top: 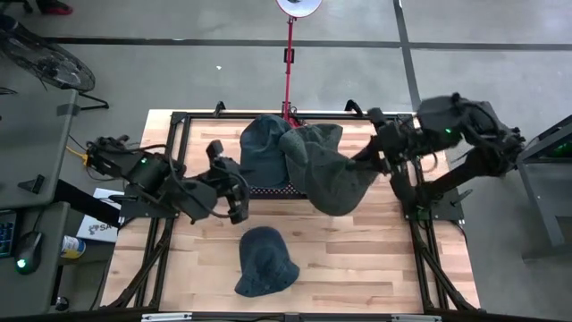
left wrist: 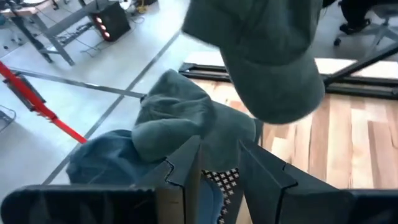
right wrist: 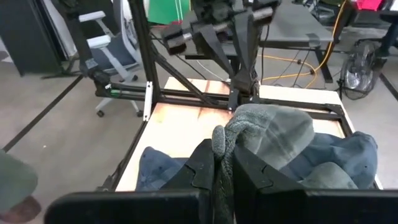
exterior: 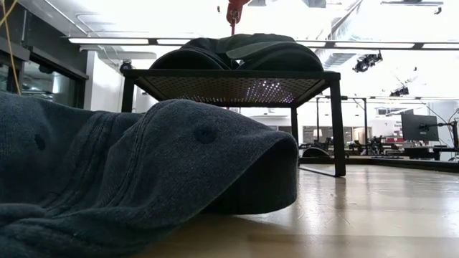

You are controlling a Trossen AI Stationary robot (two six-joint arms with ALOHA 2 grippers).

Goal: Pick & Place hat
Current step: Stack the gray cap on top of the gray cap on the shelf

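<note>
A grey-green hat (top: 338, 183) hangs from my right gripper (top: 365, 161) over the right near corner of a black mesh rack (top: 268, 190); the left wrist view shows it raised (left wrist: 267, 62). My right gripper (right wrist: 222, 163) is shut on its cloth. A second grey-green hat (top: 311, 136) (left wrist: 180, 118) and a blue hat (top: 261, 148) lie on the rack top. A third, blue hat (top: 265, 261) (exterior: 143, 179) lies flat on the table nearer the front edge. My left gripper (top: 239, 186) (left wrist: 217, 149) is open at the rack's left side, touching nothing. My right gripper pinches a bunched fold of the grey-green hat's cloth (right wrist: 221, 138) between its two fingers, coming level from the table's right side. The fold sticks out past the fingertips. The hat hangs below and in front of the fingers; whether it touches the rack does not show.
The rack (exterior: 237, 79) stands on thin legs at the table's far middle. A red stand (top: 289, 54) rises behind it. Bare wood (top: 375, 259) lies to the right of the front hat. The table's black frame rails (top: 429, 250) run along both sides.
</note>
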